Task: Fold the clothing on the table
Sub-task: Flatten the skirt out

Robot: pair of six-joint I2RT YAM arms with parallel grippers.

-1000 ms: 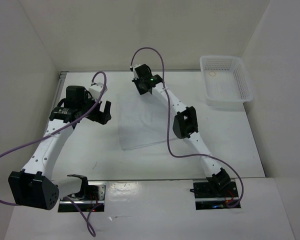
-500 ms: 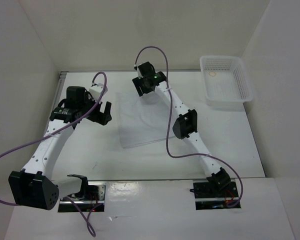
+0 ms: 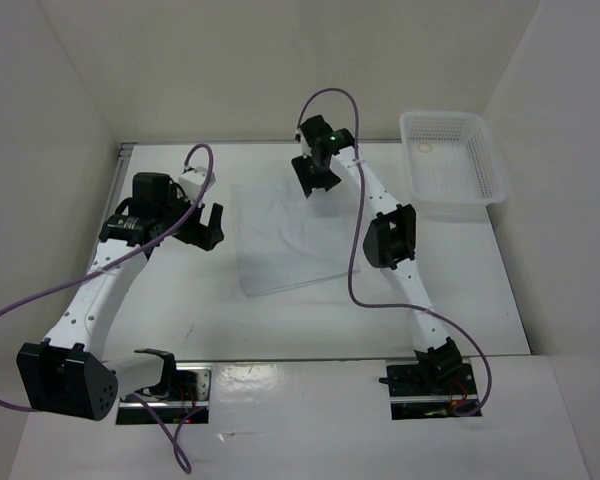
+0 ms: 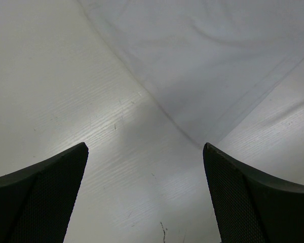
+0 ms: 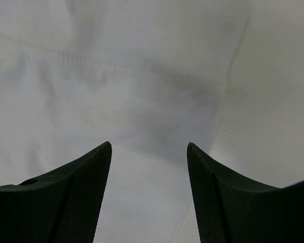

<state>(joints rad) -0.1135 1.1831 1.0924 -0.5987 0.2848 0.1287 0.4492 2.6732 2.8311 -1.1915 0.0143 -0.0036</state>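
Observation:
The clothing (image 3: 288, 238) lies flat on the table (image 3: 280, 320) as a white, roughly square piece, between the two arms. My left gripper (image 3: 208, 228) hovers just left of its left edge, jaws wide open and empty. In the left wrist view the clothing (image 4: 207, 61) has a corner pointing toward the left gripper (image 4: 145, 147), with bare table under the fingers. My right gripper (image 3: 316, 182) hangs open over the far right corner of the clothing. The right wrist view shows the right gripper (image 5: 149, 144) empty above the clothing (image 5: 116, 66), a stitched hem running across it.
A white mesh basket (image 3: 452, 165) stands at the far right of the table, with a small object inside it. White walls close in the table on the left, back and right. Purple cables loop over both arms.
The right gripper opened, let go of the clothing's far edge, and moved right. The clothing settled flat on the table. The left arm has not moved.

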